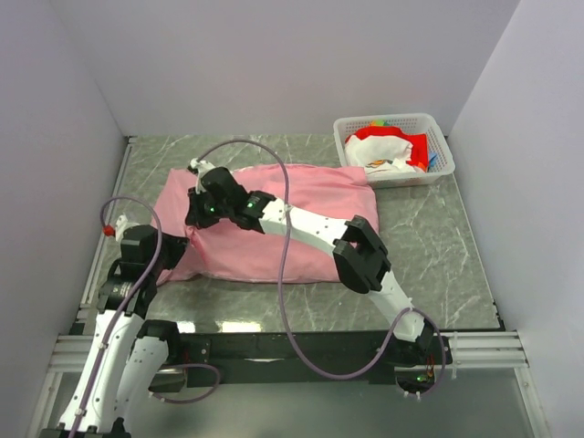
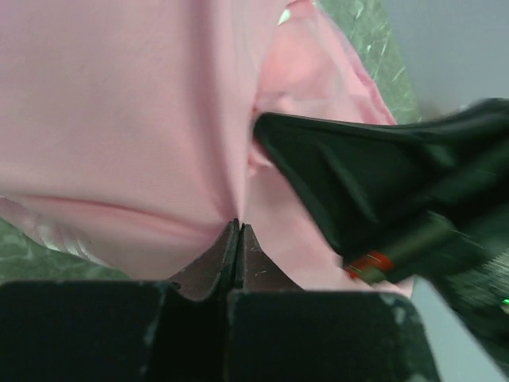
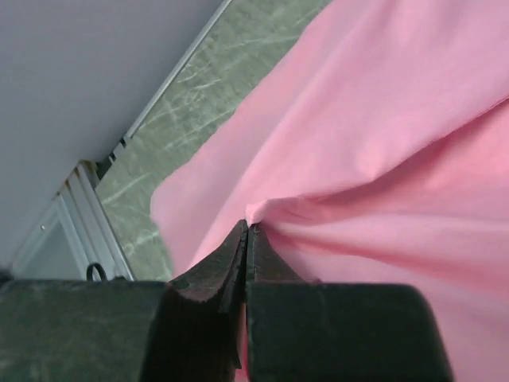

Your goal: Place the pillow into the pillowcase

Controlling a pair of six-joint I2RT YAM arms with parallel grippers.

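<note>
The pillowcase (image 1: 301, 228), lying lengthwise left to right and apparently hiding the unseen pillow, is being pinched at its left end by 2 closed pincers: the left gripper (image 2: 238, 228) nearer, the right gripper (image 3: 246, 229) farther back.

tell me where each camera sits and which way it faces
top external: above and behind the bases, looking down on table, pillowcase and basket; left arm and right arm show
left wrist: on the left arm, facing along the shut left claw into pinched fabric; the right arm's black end crosses right
right wrist: on the right arm, facing along the shut right claw at a pinched fold, table beyond
shared: all three show the pillowcase
</note>
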